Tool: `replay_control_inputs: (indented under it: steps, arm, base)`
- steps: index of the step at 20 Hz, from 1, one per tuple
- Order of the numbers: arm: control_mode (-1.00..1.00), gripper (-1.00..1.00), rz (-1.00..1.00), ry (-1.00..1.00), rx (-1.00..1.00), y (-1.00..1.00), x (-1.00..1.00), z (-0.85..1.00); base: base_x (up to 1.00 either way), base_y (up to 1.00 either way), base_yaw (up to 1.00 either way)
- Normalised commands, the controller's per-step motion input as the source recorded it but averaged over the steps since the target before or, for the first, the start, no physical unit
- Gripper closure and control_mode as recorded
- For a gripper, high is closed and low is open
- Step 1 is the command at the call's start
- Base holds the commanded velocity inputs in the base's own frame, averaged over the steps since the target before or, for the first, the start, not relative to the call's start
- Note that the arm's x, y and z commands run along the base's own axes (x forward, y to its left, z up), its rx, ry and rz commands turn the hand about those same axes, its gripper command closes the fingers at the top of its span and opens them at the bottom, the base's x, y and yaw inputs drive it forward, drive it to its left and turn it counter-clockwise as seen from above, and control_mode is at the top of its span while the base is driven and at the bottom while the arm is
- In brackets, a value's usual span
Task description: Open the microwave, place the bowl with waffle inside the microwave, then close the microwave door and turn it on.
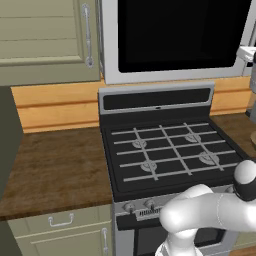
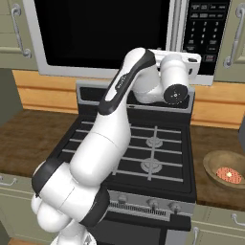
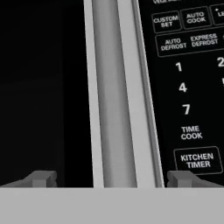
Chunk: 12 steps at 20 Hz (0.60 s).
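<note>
The claw (image 3: 111, 178) is spread wide, its fingers either side of the microwave door (image 2: 100, 33) handle (image 3: 113, 92) — not yet gripping. The bowl with waffle (image 2: 226, 170) sits on the counter (image 2: 217, 139), right of the stove (image 2: 143, 153).

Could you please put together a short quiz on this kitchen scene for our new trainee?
1. True or false: the microwave door is shut.
2. What do the gripper's fingertips straddle? A) stove knob B) door handle C) cabinet handle
3. Where does the bowl with waffle sit?

Key: 1. True. 2. B; the tips stand apart, one on each side of the vertical bar. 3. On the wooden counter, right of the stove in the right base view.
</note>
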Motion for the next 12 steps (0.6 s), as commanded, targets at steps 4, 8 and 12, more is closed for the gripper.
replay_control_inputs:
  steps: [4, 8, 12]
  arm:
    - [-1.0, -1.0, 0.03, 0.0, 0.0, -0.05, 0.1, 0.0]
    - [-1.0, 1.0, 0.0, 0.0, 0.0, 0.0, 0.09, 0.0]
    - [-1.0, 1.0, 0.0, 0.0, 0.0, 0.0, 0.0, 0.0]
  base:
    - [0.0, 0.0, 0.0]
    - [0.0, 0.0, 0.0]
    - [0.0, 0.0, 0.0]
